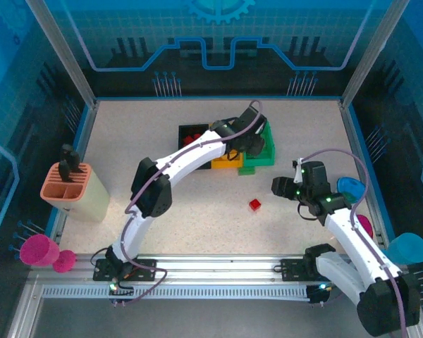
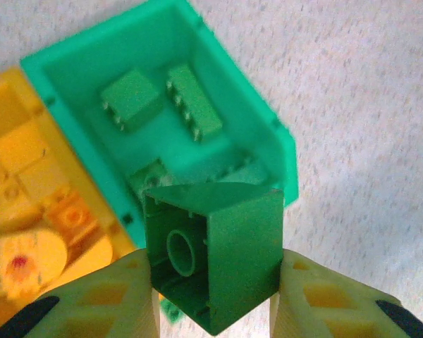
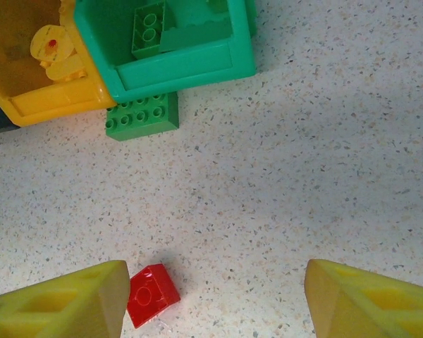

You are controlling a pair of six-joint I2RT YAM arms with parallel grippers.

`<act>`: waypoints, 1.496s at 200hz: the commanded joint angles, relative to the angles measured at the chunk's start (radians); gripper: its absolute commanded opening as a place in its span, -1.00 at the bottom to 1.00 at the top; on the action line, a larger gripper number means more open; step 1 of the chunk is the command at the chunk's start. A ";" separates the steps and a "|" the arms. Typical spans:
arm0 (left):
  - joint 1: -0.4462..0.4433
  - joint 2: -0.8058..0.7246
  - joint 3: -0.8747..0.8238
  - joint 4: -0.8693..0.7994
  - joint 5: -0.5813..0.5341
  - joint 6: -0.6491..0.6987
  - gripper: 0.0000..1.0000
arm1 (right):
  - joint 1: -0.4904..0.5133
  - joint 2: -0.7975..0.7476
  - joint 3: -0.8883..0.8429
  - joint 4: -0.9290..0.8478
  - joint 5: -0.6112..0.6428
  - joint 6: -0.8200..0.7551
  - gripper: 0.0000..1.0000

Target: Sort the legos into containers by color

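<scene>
My left gripper (image 2: 213, 296) is shut on a green lego (image 2: 215, 253) and hangs just over the near rim of the green bin (image 2: 264, 113), which holds several green legos (image 2: 130, 98). Beside it the yellow bin (image 2: 77, 176) is full of yellow pieces. The black bin (image 1: 185, 131) with red bricks stands left of them in the top view. My right gripper (image 3: 215, 299) is open above bare table, a small red lego (image 3: 152, 293) lying close by its left finger (image 3: 70, 303). A flat green lego (image 3: 142, 115) lies on the table against the bins' front.
A cream slotted holder with an orange top (image 1: 74, 189) stands at the left edge. Pink cups (image 1: 39, 250) sit at the front left, blue cups (image 1: 409, 246) and a pink one at the right by the right arm.
</scene>
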 commanded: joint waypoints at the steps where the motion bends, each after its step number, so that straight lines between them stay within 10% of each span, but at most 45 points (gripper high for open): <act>1: 0.014 0.094 0.112 -0.087 0.029 0.018 -0.28 | 0.014 -0.036 -0.016 -0.028 -0.003 0.012 0.35; 51: 0.020 0.089 0.154 -0.095 0.025 0.022 0.69 | 0.015 -0.036 -0.031 -0.025 -0.028 0.016 0.35; 191: 0.019 -0.671 -0.796 0.315 0.035 -0.046 0.78 | 0.239 0.368 0.151 0.129 0.064 0.001 0.80; 299: 0.020 -0.940 -1.100 0.320 -0.051 -0.096 0.80 | 0.312 0.815 0.420 0.147 0.214 -0.010 0.92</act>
